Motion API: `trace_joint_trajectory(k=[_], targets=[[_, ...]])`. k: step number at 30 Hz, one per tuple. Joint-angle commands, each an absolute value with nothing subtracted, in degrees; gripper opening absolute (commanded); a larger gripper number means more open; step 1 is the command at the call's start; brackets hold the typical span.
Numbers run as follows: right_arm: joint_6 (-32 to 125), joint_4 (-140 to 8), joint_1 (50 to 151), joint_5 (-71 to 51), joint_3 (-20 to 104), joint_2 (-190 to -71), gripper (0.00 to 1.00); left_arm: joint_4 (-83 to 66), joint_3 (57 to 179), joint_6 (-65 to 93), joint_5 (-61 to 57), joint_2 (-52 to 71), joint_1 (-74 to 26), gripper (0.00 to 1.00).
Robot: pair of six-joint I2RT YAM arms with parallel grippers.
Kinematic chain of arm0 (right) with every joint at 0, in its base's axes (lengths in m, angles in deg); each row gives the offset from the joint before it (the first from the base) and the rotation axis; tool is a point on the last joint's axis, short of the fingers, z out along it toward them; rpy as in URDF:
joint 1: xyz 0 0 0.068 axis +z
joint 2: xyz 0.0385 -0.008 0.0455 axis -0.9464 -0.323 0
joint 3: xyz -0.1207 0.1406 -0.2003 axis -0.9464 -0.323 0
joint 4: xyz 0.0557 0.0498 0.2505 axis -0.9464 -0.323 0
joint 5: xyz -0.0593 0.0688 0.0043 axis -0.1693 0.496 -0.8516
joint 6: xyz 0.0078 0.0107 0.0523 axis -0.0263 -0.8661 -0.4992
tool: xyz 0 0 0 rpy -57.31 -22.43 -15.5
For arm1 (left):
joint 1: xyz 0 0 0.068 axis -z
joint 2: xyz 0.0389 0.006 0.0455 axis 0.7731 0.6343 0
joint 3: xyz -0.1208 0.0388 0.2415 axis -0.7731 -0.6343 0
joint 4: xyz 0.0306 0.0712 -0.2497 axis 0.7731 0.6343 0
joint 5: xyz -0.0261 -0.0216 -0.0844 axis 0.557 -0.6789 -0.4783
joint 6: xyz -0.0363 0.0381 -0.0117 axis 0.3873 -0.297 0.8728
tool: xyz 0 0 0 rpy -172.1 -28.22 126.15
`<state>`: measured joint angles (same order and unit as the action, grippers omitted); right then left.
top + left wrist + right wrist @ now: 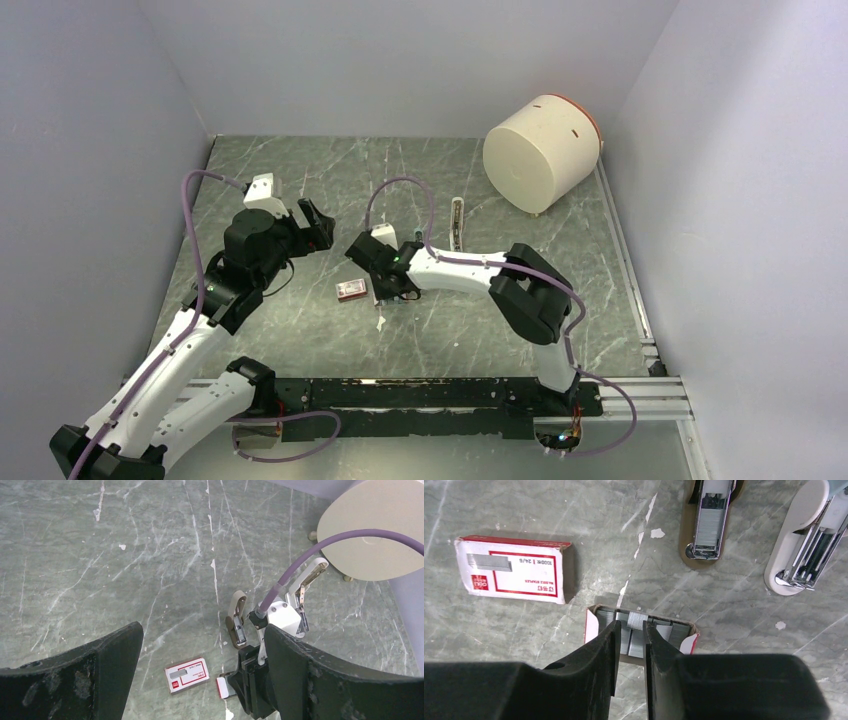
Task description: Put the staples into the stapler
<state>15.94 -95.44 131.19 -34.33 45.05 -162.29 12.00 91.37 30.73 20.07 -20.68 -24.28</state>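
While nearly closed, right pincer (pixel 630 630) nips staples (pixel 637 619), left pincer (pixel 202 632) spread wide

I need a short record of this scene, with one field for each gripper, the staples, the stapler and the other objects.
left gripper: open, empty, above the table
right gripper: shut on a strip of staples in the open tray
stapler: lying open, beyond the tray
red box: beside the tray, not touching it
white cylinder: far right corner of the table

Green marble table (pixel 300 335), pale walls (pixel 400 60)
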Motion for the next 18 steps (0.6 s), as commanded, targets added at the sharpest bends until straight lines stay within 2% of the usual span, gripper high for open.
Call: trace_joint_trajectory(k=[1,18], targets=[[15.0,-95.7,131.4,-34.8,45.1,-163.8,0.27,11.7,91.1,30.7,19.1,-21.2,-24.5,0.95],[15.1,-96.0,131.4,-36.5,45.5,-163.1,0.29,11.9,91.1,30.7,19.2,-21.5,-24.5,0.95]])
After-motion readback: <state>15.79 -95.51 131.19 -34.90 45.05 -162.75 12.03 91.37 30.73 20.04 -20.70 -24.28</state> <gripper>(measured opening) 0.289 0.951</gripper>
